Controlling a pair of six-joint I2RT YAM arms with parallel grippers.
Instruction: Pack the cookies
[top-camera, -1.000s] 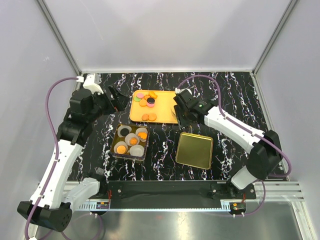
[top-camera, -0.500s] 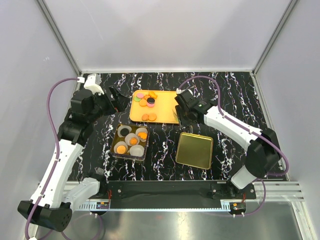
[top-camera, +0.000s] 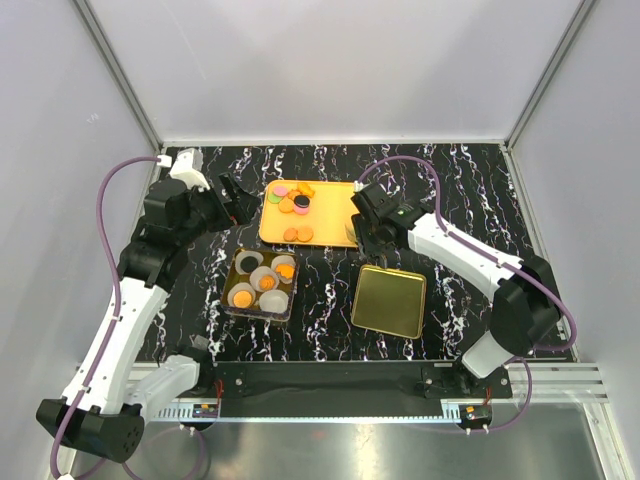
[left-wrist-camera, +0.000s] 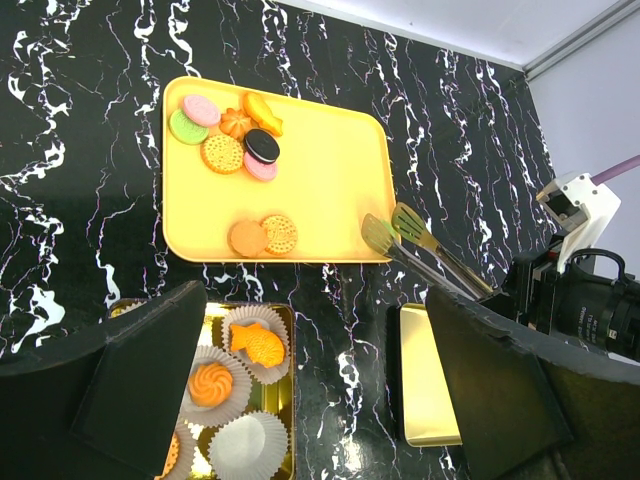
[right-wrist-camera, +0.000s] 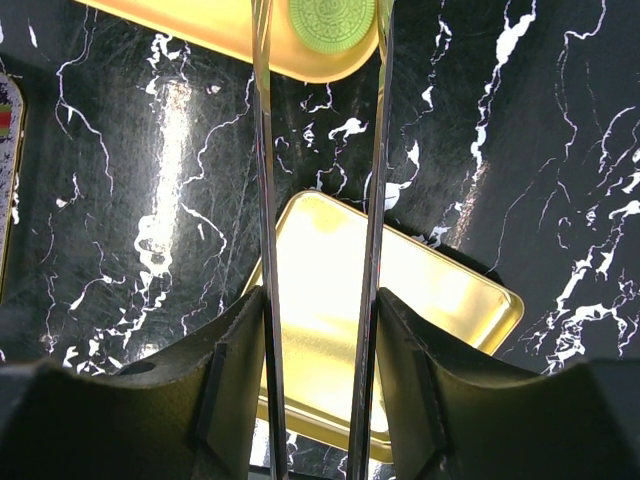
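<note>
My right gripper (right-wrist-camera: 318, 340), clamped on long steel tongs (left-wrist-camera: 424, 234) w/ tips apart & empty, cd knock the flat orange tray (left-wrist-camera: 330, 150), scattering small round cookies (left-wrist-camera: 222, 153)

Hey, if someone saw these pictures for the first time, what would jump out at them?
The bright orange tray at the back middle of the black marbled table stands out, with colourful cookies clustered at its far left corner. Just in front sits a gold tin of paper cups, and the right gripper holds metal tongs at the tray's near right corner.
</note>
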